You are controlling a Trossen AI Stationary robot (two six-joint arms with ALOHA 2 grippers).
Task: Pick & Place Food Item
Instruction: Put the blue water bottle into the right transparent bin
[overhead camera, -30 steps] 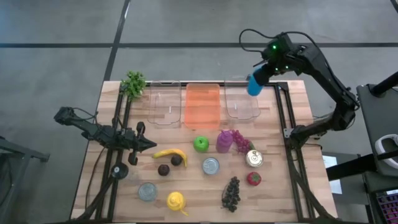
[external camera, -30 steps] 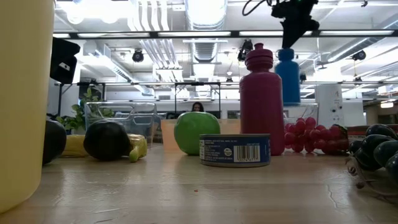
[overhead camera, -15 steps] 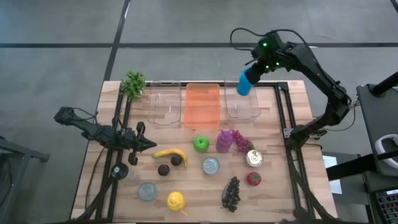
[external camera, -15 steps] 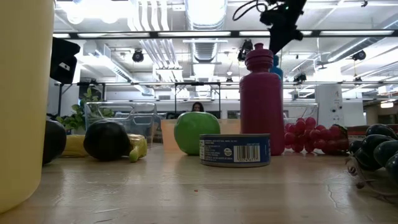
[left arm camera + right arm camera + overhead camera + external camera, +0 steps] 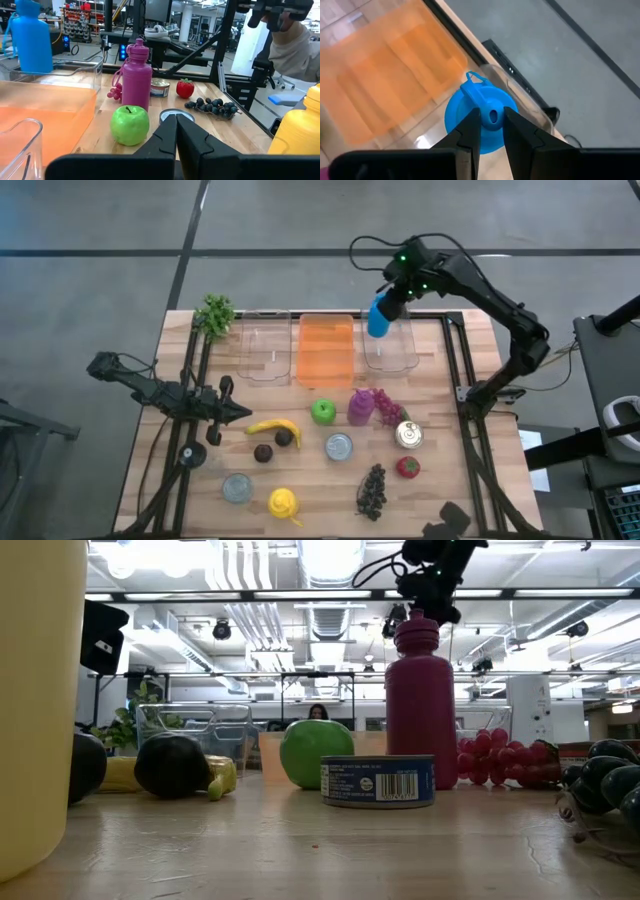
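Note:
A blue bottle hangs in the air over the left edge of the right clear bin, beside the orange bin. My right gripper is above it, shut on its top; the bottle also shows in the right wrist view and in the left wrist view. In the low view the magenta bottle hides it, and only the right gripper shows. My left gripper waits well above the table's left, shut, pointing at the banana. My right gripper pinches the blue bottle's cap spout between its two fingers, coming from above and pointing down. The bottle is lifted clear of the table and bins. It hangs below the fingers, tilted slightly.
A left clear bin and a green plant stand at the far edge. Mid-table are a green apple, red grapes, two cans, a strawberry, dark grapes and a yellow bottle.
My right gripper has carried the blue bottle toward the table's left along the far edge. It went from the right clear bin's right side to that bin's left edge, near the orange bin. It stayed shut on the bottle throughout.

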